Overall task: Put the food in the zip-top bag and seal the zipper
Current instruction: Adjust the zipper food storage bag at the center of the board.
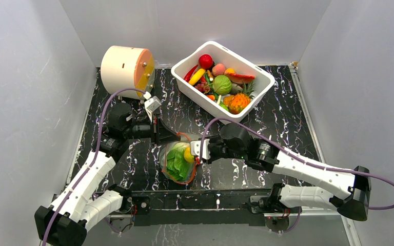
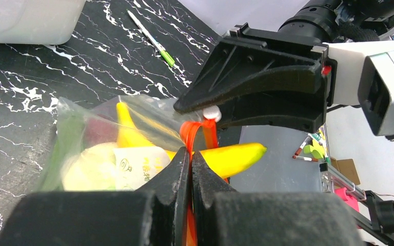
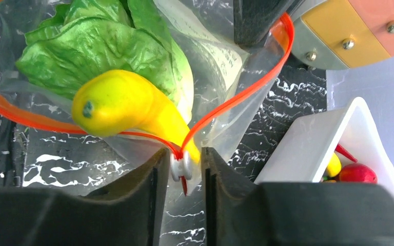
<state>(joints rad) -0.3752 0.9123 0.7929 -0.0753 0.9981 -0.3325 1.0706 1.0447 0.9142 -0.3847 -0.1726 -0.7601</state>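
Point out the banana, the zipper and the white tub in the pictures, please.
banana (image 3: 118,105): right wrist view, on its thick yellow end.
zipper (image 3: 180,166): right wrist view, on its white slider.
white tub (image 1: 197,91): top external view, on its near outer wall.

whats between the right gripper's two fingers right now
The white slider of the zipper sits between the fingers of the right gripper, where the orange-red strip's two sides meet. The right wrist view shows it.

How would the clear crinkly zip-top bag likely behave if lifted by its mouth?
Probably floppy: the clear crinkly zip-top bag wrinkles and its orange-red zipper strip bows. It would likely sag bottom-heavy, with the green leafy lettuce and yellow toy banana weighing it down.
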